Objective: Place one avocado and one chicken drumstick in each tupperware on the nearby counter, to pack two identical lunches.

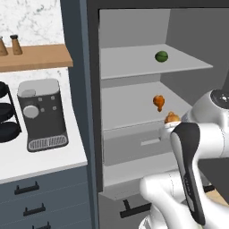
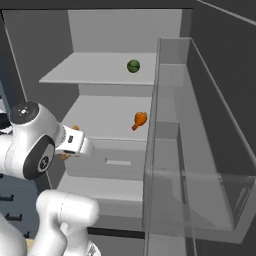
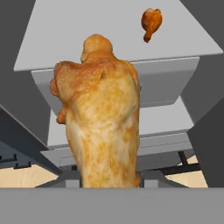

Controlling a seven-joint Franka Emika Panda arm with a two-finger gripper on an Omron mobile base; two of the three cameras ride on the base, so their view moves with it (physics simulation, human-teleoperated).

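My gripper [image 1: 170,124] is shut on a golden-brown chicken drumstick [image 3: 103,122], held in front of the open fridge; its fingertips show on either side of the meat. The held drumstick also peeks out beside the hand in the left base view [image 1: 172,118] and the right base view [image 2: 75,129]. A second chicken drumstick [image 1: 158,102] [image 2: 140,120] [image 3: 151,22] lies on the fridge's middle shelf. One dark green avocado [image 1: 161,56] [image 2: 133,66] rests on the upper shelf. The white counter [image 1: 44,161] lies to the left. The tupperware is out of view.
A grey coffee machine [image 1: 42,114] stands on the counter, over dark drawers [image 1: 27,188]. A wooden wall shelf [image 1: 33,56] holds two shakers. The open fridge door with its clear bin [image 2: 200,150] stands to the right. A fridge drawer [image 1: 138,143] sits below the middle shelf.
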